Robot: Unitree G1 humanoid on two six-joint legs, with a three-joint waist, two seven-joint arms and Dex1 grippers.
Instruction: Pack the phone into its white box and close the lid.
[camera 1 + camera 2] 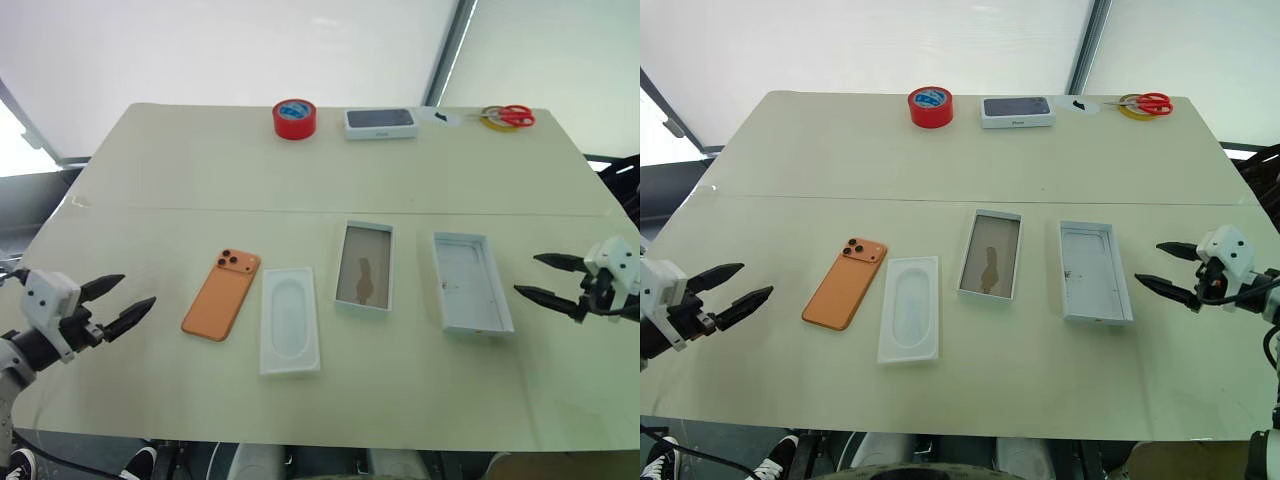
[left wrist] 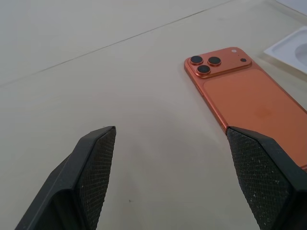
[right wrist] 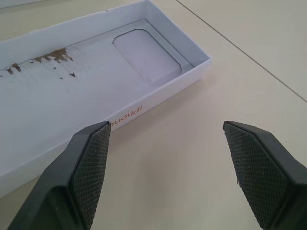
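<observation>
The orange phone [image 1: 221, 293] lies back up on the table, left of centre, camera block toward the far side. The white box [image 1: 364, 267] with the tan floor sits open in the middle. Right of it lies the lid [image 1: 471, 282], white inside with brown torn patches, open side up. My left gripper [image 1: 128, 303] hovers open at the table's left side, a short way left of the phone [image 2: 240, 93]. Over the right side my right gripper [image 1: 547, 277] is open too, just right of the lid [image 3: 72, 86]. Neither holds anything.
A flat white insert [image 1: 289, 319] with an oval recess lies between phone and box. At the far edge stand a red tape roll [image 1: 294, 118], a white box with a dark phone picture [image 1: 381, 122] and red scissors [image 1: 508, 116].
</observation>
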